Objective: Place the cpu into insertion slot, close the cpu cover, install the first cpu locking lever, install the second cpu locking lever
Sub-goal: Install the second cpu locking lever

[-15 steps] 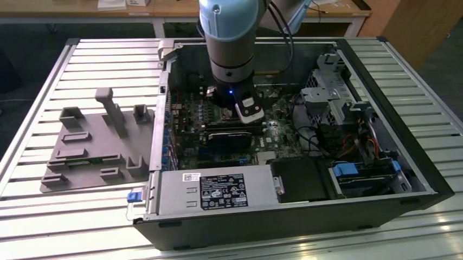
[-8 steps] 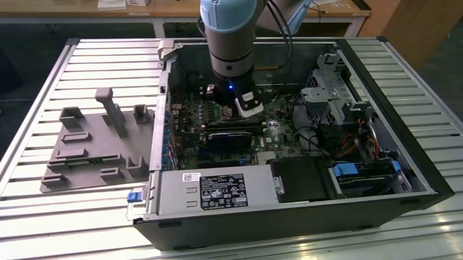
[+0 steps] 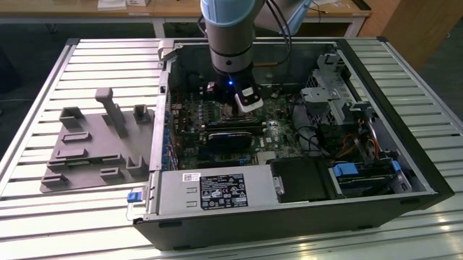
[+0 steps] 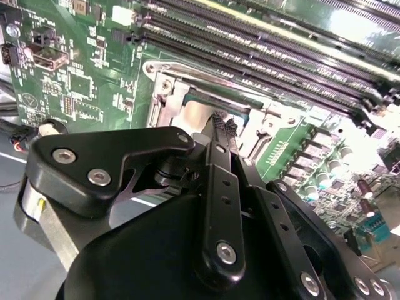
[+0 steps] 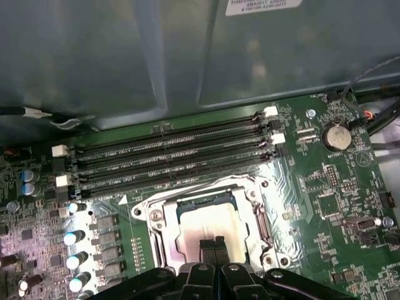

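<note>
On the exterior view's left you have a grey moulded fixture plate point(image 3: 94, 146), matte and blocky, with upright posts, lying on the ribbed metal table point(image 3: 43, 97). To its right the black computer case point(image 3: 405, 162) lies open, its green circuit board point(image 3: 195, 141) facing up, with a grey power supply point(image 3: 210, 190) along the near edge.

Your arm point(image 3: 227, 32) comes straight down into the case, a smooth silvery-grey tube ending in a black wrist, and the gripper point(image 3: 236, 111) sits low over the board.

In the first wrist view, long black memory slots point(image 5: 169, 156) run across above the insertion slot point(image 5: 156, 215), a square socket with a shiny silvery rim. The cpu point(image 5: 209, 228) lies flat inside it, its face pale, satin and silvery-beige. The two black fingertips point(image 5: 207, 245) are pressed together side by side with no gap, so the claw is closed and holds nothing; they stand at the chip's face, though whether they touch it is hard to judge.

In the second wrist view, the cpu cover point(image 4: 187, 72), a thin polished frame, seems to lie around the chip, partly hidden behind the black linkage.
</note>
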### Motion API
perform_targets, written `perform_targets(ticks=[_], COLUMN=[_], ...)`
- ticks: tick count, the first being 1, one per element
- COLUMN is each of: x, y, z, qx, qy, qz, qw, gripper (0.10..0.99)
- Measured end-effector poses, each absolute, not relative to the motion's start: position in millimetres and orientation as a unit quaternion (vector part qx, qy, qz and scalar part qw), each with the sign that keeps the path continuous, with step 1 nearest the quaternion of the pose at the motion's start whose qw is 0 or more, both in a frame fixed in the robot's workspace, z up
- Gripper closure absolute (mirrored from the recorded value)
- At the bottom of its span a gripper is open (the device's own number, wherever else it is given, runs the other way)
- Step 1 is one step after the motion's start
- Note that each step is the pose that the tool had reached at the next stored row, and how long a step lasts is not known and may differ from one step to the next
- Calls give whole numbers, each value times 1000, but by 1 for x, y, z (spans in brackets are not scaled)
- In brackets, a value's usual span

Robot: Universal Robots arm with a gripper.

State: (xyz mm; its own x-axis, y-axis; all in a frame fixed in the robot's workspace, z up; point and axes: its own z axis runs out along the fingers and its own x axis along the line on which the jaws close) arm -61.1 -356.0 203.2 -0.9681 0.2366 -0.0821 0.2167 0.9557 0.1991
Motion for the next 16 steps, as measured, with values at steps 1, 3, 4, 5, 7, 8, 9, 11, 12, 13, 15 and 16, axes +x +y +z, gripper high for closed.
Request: perform_targets(ticks=[1, 3, 4, 5, 7, 8, 9, 11, 12, 13, 15, 16], x=[-61, -60, -60, -59, -59, -59, -59, -59, -59, -59, -59, -59], y=[-355, -352, -351, -350, -350, -350, -350, -350, -350, -349, -349, -349], z=[203, 203, 203, 203, 204, 205, 206, 209, 210, 212, 216, 218], qx=[115, 115, 115, 115, 115, 115, 115, 115, 115, 115, 115, 115], qy=[988, 988, 988, 988, 988, 988, 988, 988, 988, 988, 988, 988], qz=[94, 92, 91, 91, 90, 90, 90, 90, 90, 90, 90, 89], qw=[52, 52, 52, 52, 52, 52, 52, 52, 52, 52, 52, 53], gripper=[980, 980, 980, 980, 980, 980, 980, 980, 980, 980, 980, 980])
